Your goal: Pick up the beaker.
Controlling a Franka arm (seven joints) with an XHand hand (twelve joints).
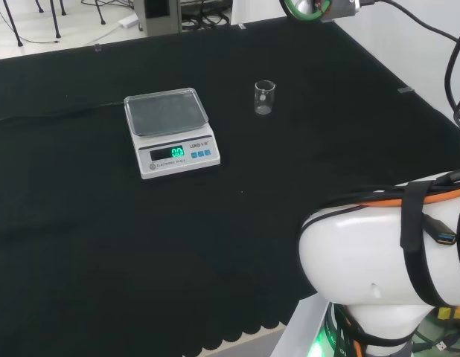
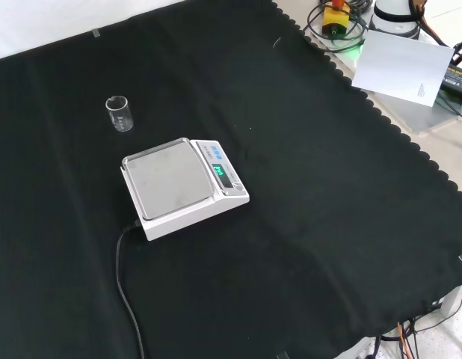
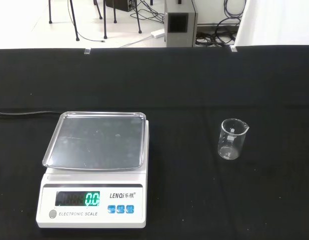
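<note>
The beaker [image 1: 265,97] stood upright beside the scale [image 1: 171,132], apart from it, so reachable. The hand's state I cannot tell.

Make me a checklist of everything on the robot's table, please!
Surface: black cloth covers the bench, scalloped along its edge.
Job's things: one small clear beaker stands upright on the cloth, apart from the scale; looks empty.
Clutter: a white electronic scale with a bare metal pan and a lit green display.
Robot hand: nothing seen.
Cables: a black cord runs from the scale across the cloth.
Surroundings: a white sheet and coiled cables past the cloth's edge in the front view; chair legs and a grey box on the floor behind in the wrist view.
</note>
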